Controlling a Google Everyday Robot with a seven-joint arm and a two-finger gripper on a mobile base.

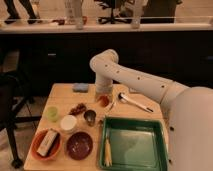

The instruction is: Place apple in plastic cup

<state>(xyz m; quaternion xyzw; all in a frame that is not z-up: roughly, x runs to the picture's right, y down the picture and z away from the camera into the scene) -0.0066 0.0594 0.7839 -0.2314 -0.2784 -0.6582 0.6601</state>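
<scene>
At the near edge of the bench (62, 98), a green tray (132, 120) sits right of a brown bowl (79, 145). Farther back, the plastic cup (52, 113) stands at the left, beside a white container (68, 123) and a metal cup (90, 116). Beyond them, right of the grapes (77, 108), the gripper (103, 98) hangs low over mid-bench, its fingers closed on the apple (104, 101), well apart from the plastic cup.

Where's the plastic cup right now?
Camera view: plastic cup at the left table edge, beside the white container. The tool holds the apple right of the grapes.
</scene>
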